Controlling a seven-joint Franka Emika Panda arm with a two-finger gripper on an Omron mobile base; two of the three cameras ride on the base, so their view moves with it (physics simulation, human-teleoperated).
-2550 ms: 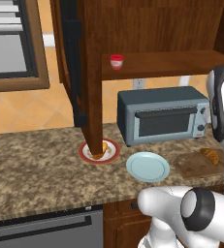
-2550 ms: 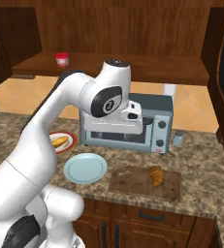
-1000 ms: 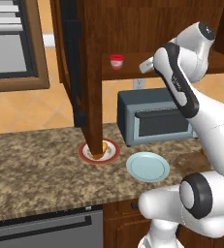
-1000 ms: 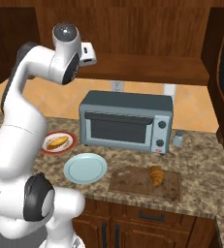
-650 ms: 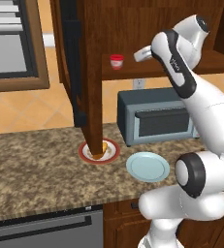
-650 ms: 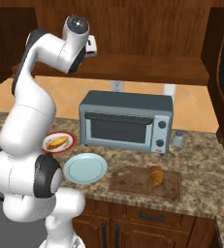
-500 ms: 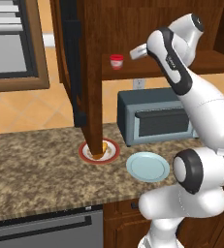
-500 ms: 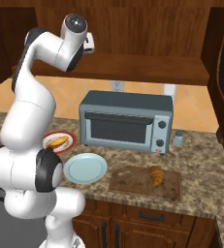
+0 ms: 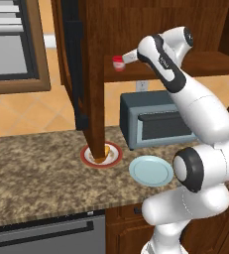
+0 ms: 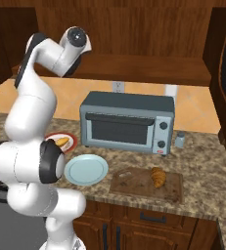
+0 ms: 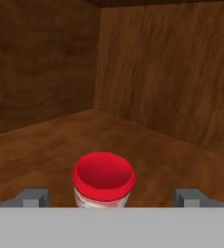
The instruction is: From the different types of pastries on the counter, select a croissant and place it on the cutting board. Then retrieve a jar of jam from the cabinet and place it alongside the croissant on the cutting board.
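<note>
- Spread wide, the hand (image 11: 108,196) sits level with the jar of jam (image 11: 103,180), one fingertip (image 11: 33,197) on either side of it and neither touching it; nothing is held.
- From the left base view the jar of jam (image 9: 118,63) stands upright on the cabinet (image 9: 150,30) shelf, close to the front edge and just beside the tall door, with the arm stretched up to it.
- Its red lid faces the hand camera, a whitish band below; the shelf around it is bare wood.
- Down on the surface (image 10: 202,161), the croissant (image 10: 158,177) already lies on the cutting board (image 10: 129,181), so the jar looks like the remaining part of the job.
- My guess is the jar is light, rigid and smooth-sided, likely glass, so it could slip or tip if nudged off centre.
- Best hold seems to be across the body just under the lid, squarely centred, with a firm squeeze.
- A pale blue plate (image 10: 86,169) and the toaster oven (image 10: 128,122) sit near the board, so the carry down wants care.
</note>
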